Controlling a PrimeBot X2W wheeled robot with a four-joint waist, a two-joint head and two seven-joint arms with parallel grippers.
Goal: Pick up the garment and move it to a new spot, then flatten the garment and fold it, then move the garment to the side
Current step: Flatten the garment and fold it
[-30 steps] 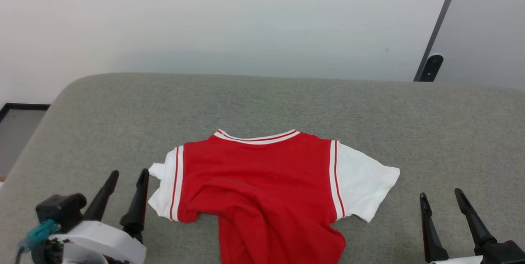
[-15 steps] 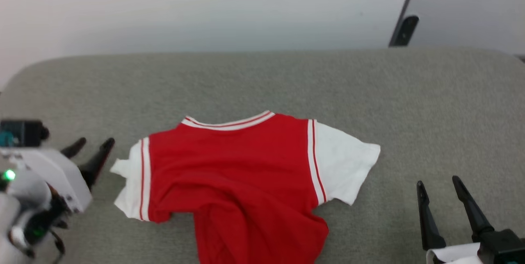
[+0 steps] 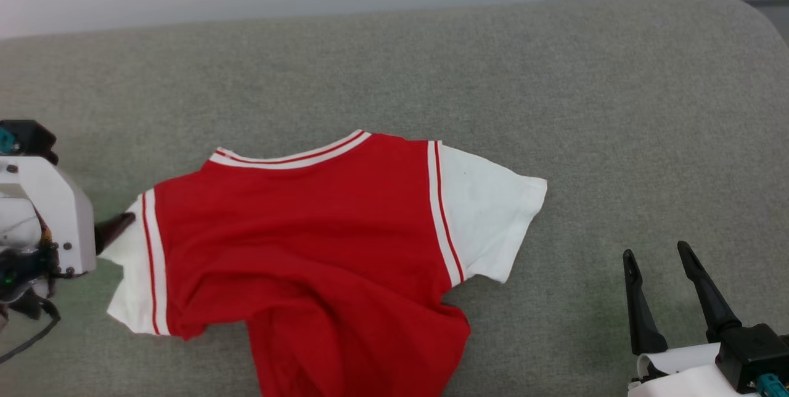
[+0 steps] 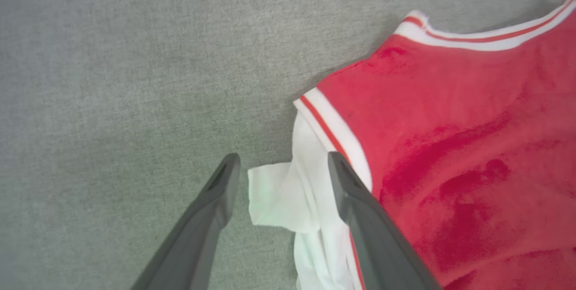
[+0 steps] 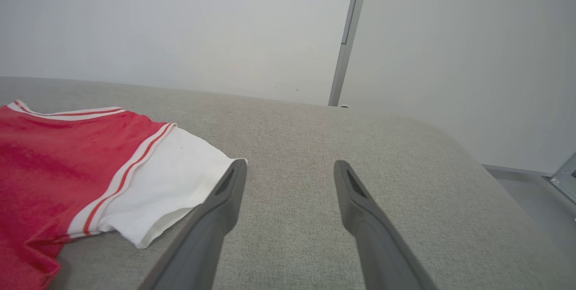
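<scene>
**Left tool at the sleeve, right tool standing off**

The red jersey-style garment (image 3: pixel 308 230), with white short sleeves and red-and-white striped trim, lies on the grey fabric-covered counter (image 3: pixel 616 107). Its collar (image 3: pixel 290 155) points away from me and the hem runs toward me, off the bottom of the head view. So its long axis runs away from me, with one sleeve out to each side.

My left tool (image 4: pixel 283 157) is the nearer one. Its jaws are spread wide and hold nothing. In the left wrist view, the crumpled end of the left sleeve (image 4: pixel 279 191) sits between the two fingers. One finger is over bare counter and the other is over the striped seam. I can't tell if either finger is touching the cloth.

My right tool (image 3: pixel 656 251) is also wide open and empty. It's well apart from the right sleeve (image 3: pixel 493 212), which lies up and to the left of its fingers.

I judge the pickup belongs to the left side: close on that sleeve end.
</scene>
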